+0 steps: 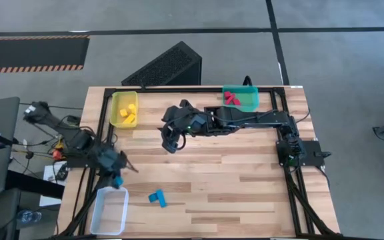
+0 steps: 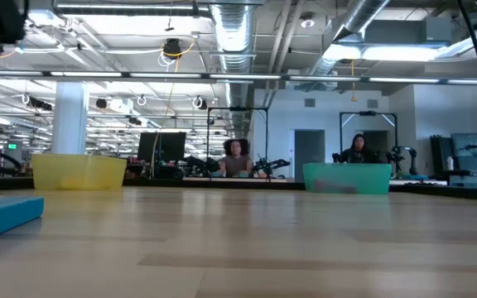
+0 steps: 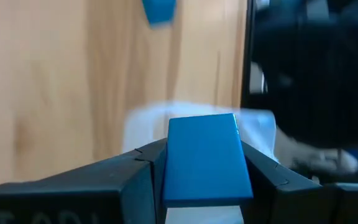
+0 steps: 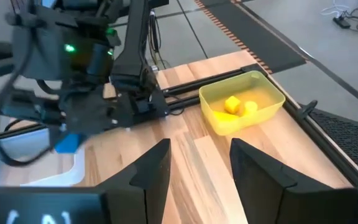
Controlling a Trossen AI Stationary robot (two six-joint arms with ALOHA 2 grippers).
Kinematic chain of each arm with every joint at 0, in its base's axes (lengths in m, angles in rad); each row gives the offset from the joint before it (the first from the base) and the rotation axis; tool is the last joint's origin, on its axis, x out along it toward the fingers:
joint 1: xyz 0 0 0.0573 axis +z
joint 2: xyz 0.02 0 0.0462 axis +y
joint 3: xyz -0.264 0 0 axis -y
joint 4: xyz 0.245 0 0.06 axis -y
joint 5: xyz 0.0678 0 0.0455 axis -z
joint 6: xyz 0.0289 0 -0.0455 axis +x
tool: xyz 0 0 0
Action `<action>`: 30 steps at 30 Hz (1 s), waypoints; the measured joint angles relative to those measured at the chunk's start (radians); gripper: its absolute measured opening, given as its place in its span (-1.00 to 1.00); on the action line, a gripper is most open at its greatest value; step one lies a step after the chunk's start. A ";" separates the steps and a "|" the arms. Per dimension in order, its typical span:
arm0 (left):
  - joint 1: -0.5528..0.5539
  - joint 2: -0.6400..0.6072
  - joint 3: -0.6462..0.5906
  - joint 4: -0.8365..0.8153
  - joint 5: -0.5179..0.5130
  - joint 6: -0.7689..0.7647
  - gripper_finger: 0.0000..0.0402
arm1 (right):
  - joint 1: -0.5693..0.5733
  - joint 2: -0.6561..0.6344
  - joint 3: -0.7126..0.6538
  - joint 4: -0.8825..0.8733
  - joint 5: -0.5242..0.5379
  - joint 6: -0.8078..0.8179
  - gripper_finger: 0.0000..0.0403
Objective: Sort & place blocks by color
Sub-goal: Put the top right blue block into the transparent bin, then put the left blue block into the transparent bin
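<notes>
From above, the left pincer (image 1: pixel 117 177) hung over the clear plastic bin (image 1: pixel 109 212) at the wooden table's (image 1: pixel 232 180) near-left corner; its wrist view showed it clamped on a small solid blue block (image 3: pixel 207 158). Another blue block (image 1: pixel 157 197) lay loose nearby. The right pincer (image 4: pixel 197 163) hovered mid-table, fingers spread, holding nothing.

high: overhead | low: table-level | wrists: close, both seeing clear bin (image 4: pixel 30 168)
</notes>
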 joint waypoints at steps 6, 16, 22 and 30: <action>-0.220 0.010 0.000 0.011 -0.020 -0.145 -0.43 | -0.001 0.000 0.000 -0.007 -0.002 -0.001 -0.08; -0.486 0.172 0.000 0.136 -0.176 -0.241 -0.43 | -0.001 0.001 0.000 -0.025 -0.004 -0.003 -0.09; -0.531 0.225 0.000 0.140 -0.232 -0.301 -0.25 | -0.001 0.001 0.000 -0.067 -0.013 -0.001 -0.08; -0.539 0.247 0.000 0.133 -0.266 -0.284 0.19 | 0.018 0.003 -0.205 -0.161 -0.289 0.003 -0.07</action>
